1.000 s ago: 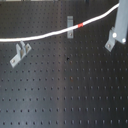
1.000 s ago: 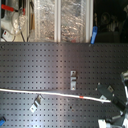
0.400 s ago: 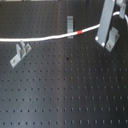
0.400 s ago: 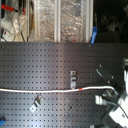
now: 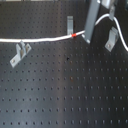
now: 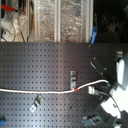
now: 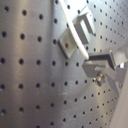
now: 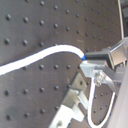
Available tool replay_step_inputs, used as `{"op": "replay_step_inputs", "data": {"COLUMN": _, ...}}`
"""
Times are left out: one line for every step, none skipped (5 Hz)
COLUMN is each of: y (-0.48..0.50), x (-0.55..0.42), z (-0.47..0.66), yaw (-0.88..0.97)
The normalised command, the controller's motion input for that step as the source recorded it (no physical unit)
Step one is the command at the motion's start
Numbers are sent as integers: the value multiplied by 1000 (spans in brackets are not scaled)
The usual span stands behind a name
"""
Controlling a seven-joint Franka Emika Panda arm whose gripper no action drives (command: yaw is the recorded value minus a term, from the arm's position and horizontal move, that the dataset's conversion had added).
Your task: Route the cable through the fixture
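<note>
Gripping cable [image 8: 47, 54] in tool [image 8: 89, 67].

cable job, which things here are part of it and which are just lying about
Part of the job:
- cable, white with a red band
- hand, gripping the cable
- three metal brackets on the board

Just lying about:
- foil-covered panels behind the board
- blue object by the panels
- red and white clutter in the second exterior view's upper left

dim exterior views, soft blur throughout, bright metallic glare in wrist views
</note>
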Motion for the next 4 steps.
{"op": "replay_step_inputs", "data": {"y": 379, "x": -161, "z": -229, "yaw": 83}}
{"op": "replay_step_inputs", "data": {"y": 0, "x": 0, "z": -20, "yaw": 0}}
{"op": "replay_step_inputs", "data": {"y": 109, "x": 437, "z": 92, "yaw": -86}}
{"op": "replay_step_inputs", "data": {"y": 262, "x": 487, "z": -3, "yaw": -34}}
